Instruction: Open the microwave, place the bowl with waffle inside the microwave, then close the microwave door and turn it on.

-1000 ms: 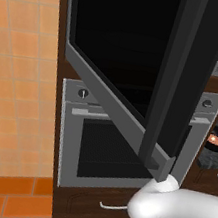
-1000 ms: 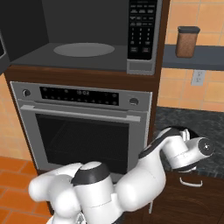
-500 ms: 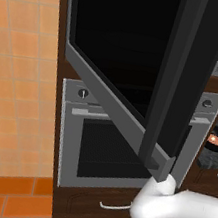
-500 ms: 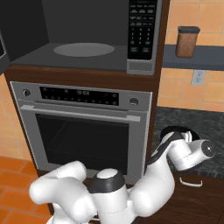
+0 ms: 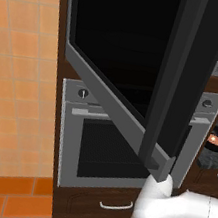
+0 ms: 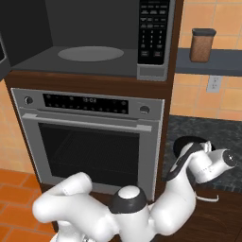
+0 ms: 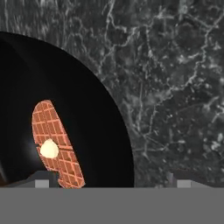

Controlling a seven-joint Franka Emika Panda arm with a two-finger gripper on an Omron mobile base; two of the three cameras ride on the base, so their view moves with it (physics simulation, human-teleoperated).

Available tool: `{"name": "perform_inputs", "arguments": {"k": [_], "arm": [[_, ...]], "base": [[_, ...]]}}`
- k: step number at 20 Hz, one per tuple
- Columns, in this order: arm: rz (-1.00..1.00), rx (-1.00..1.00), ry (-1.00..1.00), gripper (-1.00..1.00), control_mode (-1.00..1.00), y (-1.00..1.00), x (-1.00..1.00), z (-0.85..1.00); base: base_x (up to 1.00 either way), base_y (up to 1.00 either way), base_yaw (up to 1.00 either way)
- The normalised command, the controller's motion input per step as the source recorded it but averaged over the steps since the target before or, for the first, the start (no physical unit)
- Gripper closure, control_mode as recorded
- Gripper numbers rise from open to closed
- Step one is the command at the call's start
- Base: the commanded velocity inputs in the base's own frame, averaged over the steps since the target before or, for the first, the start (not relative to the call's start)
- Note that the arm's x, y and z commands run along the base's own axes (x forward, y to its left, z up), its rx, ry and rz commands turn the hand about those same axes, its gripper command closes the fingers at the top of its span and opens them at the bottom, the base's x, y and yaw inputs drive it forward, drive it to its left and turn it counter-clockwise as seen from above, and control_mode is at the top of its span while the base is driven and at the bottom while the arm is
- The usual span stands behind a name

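With the microwave door (image 5: 131,79) swung open, the gripper (image 7: 111,183) hangs spread over the edge of the black bowl (image 7: 78,131) holding the waffle (image 7: 57,144), so descending off-centre could knock its rim and tip it.

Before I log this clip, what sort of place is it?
A rendered home kitchen: a built-in microwave with its door swung open above a wall oven, plus a dark stone counter holding a black bowl with a waffle.
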Motion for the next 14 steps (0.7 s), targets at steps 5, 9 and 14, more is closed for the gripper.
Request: {"name": "perform_inputs", "arguments": {"k": [5, 9, 14], "arm": [[-0.01, 0.0, 0.04, 1.0, -1.0, -0.06, 0.14, -0.12], [0.0, 0.0, 0.04, 1.0, -1.0, -0.01, -0.04, -0.22], [0.0, 0.0, 0.04, 1.0, -1.0, -0.01, -0.79, -0.36]], "base": [[0.0, 0.0, 0.0], [0.0, 0.0, 0.0], [0.0, 0.0, 0.0]]}}
